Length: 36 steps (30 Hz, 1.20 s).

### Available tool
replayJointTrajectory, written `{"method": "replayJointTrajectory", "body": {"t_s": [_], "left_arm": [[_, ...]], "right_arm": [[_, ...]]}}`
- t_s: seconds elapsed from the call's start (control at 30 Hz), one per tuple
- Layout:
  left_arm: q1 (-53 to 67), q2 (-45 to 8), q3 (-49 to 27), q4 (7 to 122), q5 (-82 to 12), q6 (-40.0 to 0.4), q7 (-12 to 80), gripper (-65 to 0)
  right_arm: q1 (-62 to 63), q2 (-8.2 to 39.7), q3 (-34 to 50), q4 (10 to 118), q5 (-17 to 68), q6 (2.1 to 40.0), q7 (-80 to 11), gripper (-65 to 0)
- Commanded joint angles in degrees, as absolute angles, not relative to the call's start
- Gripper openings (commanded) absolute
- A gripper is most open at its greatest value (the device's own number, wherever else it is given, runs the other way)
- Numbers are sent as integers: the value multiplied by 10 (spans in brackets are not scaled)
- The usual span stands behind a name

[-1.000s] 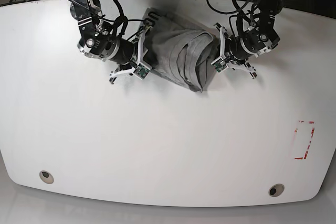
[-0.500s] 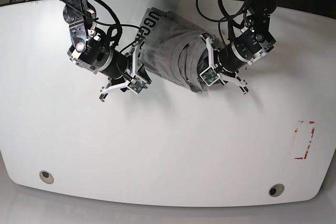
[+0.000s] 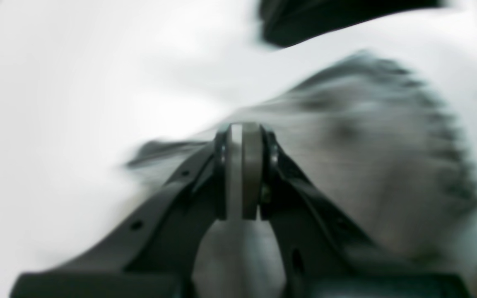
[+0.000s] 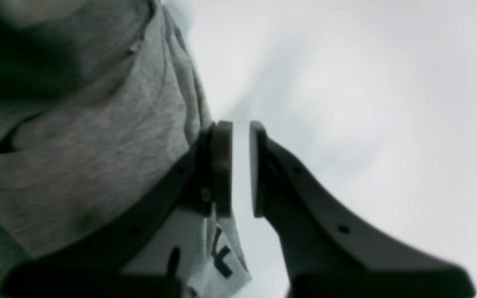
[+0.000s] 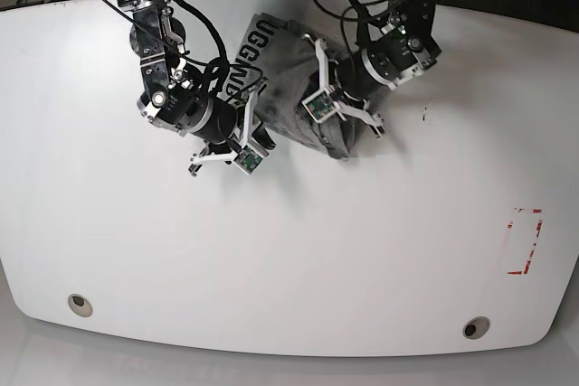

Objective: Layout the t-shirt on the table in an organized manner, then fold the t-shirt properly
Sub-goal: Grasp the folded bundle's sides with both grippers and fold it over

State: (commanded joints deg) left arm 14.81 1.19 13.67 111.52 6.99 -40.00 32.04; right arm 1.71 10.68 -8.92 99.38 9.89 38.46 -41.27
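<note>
The heather-grey t-shirt [image 5: 289,79] lies bunched at the back middle of the white table [image 5: 271,250], black lettering along its left edge. My left gripper [image 5: 315,88] is over the shirt's right half. In the blurred left wrist view its pads [image 3: 251,165] are pressed together [image 3: 242,165]. My right gripper [image 5: 256,128] sits at the shirt's lower left edge. It stands slightly open [image 4: 240,169], bare table [image 4: 367,103] showing through the gap. One finger touches the t-shirt [image 4: 97,165].
A red dashed rectangle [image 5: 525,241] marks the table's right side. Two round grey grommets [image 5: 80,303] [image 5: 475,326] sit near the front edge. Cables and dark gear run along the back edge behind both arms.
The left arm has swung leftward over the shirt, bunching its right side inward. The right arm dipped down and left, then came back to the shirt's left edge.
</note>
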Motion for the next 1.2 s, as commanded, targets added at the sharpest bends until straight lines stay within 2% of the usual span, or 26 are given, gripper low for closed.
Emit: {"method": "replayJointTrajectory", "body": {"t_s": [0.27,0.5,0.87,1.2], "left_arm": [[195,6,131,1112,72,-400,320,-618],[205,-27,89,1094,72,-400,320,-618],[164,-63,42,995,72,-400,320,-618],[92,-59,42,900,72,-400,317,-618]], "right_arm": [[13,108,-89,913,99,385,-348,-586],[11,110,-89,871,99,385,-331,-586],[-22,112,-88,874,99,385,-314,-586],[-82,141,-85,958,100,384,-316,-586]]}}
